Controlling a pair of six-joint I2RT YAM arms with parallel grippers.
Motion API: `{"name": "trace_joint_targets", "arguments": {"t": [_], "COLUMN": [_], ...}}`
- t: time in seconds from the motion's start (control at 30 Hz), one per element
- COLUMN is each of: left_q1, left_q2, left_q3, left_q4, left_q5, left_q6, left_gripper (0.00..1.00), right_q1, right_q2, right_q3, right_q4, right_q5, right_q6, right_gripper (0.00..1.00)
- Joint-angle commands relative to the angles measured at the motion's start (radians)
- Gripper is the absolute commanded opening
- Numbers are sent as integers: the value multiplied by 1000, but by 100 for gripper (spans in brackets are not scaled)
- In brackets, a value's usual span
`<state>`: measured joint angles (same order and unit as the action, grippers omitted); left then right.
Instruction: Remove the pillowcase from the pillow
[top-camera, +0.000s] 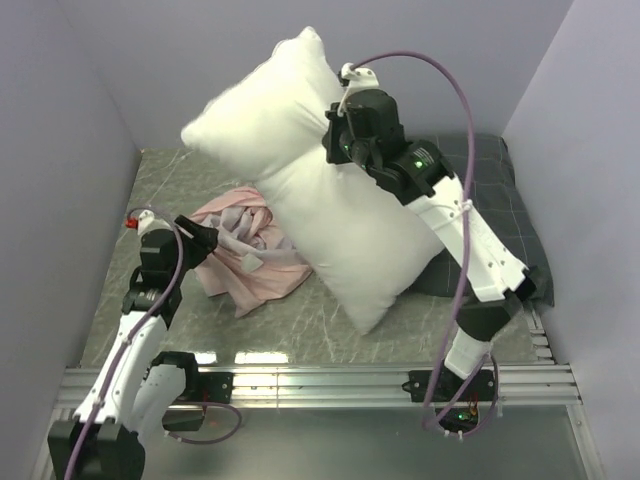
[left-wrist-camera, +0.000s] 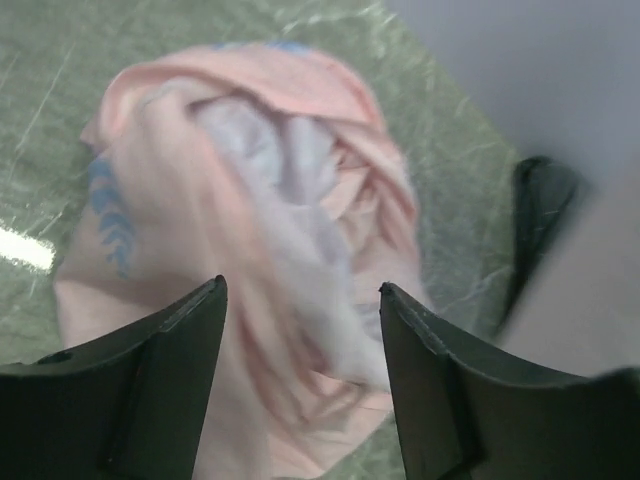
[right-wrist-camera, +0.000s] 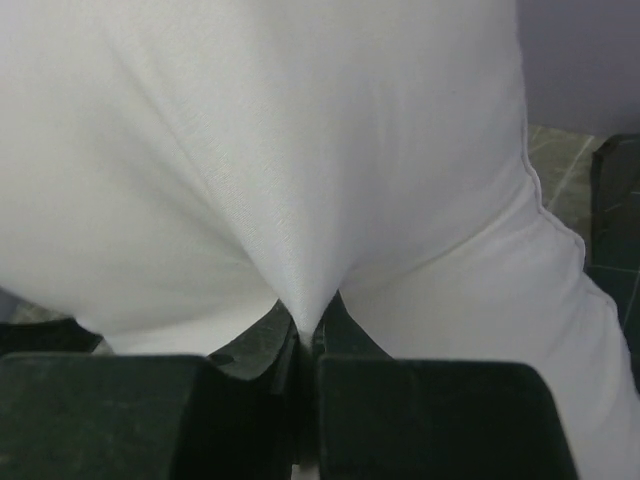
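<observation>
pillow (top-camera: 340, 230): bare white as far as we see, no case on it, top end raised, bottom corner down on the table (top-camera: 150, 200)
pillowcase (top-camera: 248, 258): crumpled pink heap on the table just left of the pillow, fully apart or touching we can't tell
right claw (right-wrist-camera: 308, 325): clenched on a pinch of pillow fabric
left claw (left-wrist-camera: 300, 295): released, fingers apart over the heap, gripping nothing
we judge removal done; what's left is setting the pillow down

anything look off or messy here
The pillowcase lies in a crumpled heap on the table, and the pillow is propped up askew, a fold of it pinched in the right gripper. Nothing looks torn.
</observation>
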<state>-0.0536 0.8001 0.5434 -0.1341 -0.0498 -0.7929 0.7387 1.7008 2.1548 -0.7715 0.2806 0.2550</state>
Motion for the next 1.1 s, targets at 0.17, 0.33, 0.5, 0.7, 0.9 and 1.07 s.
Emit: {"name": "trace_joint_targets", "arguments": {"t": [0.17,0.33,0.5,0.7,0.9,1.07], "left_q1": [1,1,1,1,1,1], "left_q2": [-222,-217,-156,-104,-87,-93], "left_q3": [182,256,271,260,259,251], "left_q4": [-177,-219,-190,-145,-113,-82], "left_q5": [4,40,125,228,283,317], "left_q6": [63,93,130,156,190,199], "left_gripper": [71,72,71,71,73,75], "right_q1": [24,24,21,16,16,13], "right_q2": [186,293,387,372,205,-71], "right_q3": [107,64,-41,-160,-291,-525], "right_q4": [144,234,333,393,439,514], "right_q5": [-3,-131,-222,-251,-207,-183], "right_q6": [113,141,170,185,167,159], "right_gripper": [0,0,0,43,92,95]}}
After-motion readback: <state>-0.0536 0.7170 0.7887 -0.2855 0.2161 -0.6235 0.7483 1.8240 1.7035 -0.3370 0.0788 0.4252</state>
